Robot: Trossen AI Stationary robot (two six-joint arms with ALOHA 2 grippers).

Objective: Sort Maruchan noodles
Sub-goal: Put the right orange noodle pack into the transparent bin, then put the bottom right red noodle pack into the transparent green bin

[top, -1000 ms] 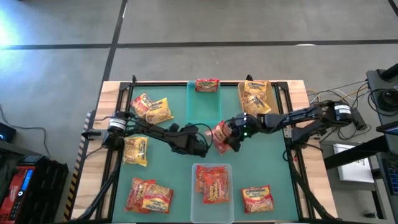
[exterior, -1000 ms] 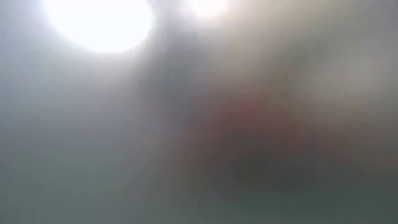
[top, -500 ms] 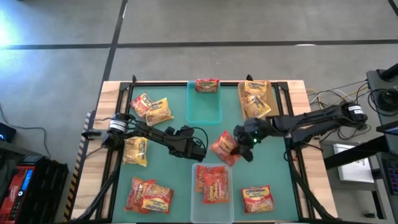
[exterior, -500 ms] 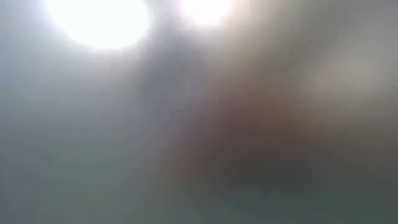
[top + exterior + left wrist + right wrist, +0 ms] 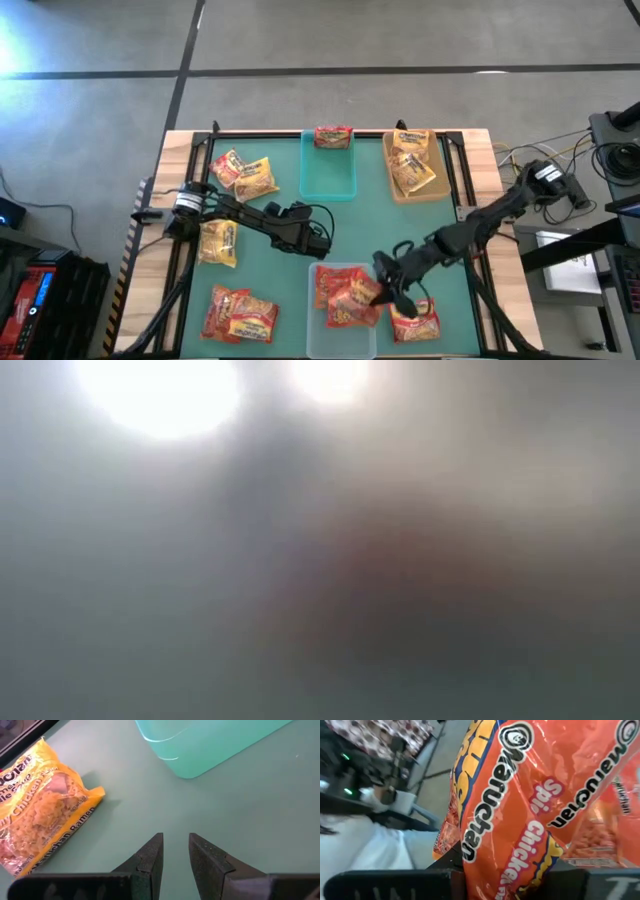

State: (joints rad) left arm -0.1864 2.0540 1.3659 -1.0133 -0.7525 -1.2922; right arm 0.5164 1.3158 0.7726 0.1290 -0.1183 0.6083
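— Orange packet (image 5: 362, 293), where is it?
— Pinched in my right gripper (image 5: 385, 292) fingers, over the clear bin (image 5: 340, 340) at the table's near edge. My left gripper (image 5: 175, 851) waits mid-table, fingers slightly parted, empty.
— Orientation?
— Long axis tilted, roughly across the bin. I'd lower it, square it lengthwise, then let go.

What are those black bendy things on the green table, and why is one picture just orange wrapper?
Those are two robot arms with pinching grippers. One picture looks down from above; two come from cameras on the arms' wrists. The right gripper holds an orange noodle packet over the clear bin, so its camera sees mostly wrapper. The left gripper waits mid-table, holding nothing, near a yellow packet and the teal bin. More packets lie around the green table. One picture is only blur.
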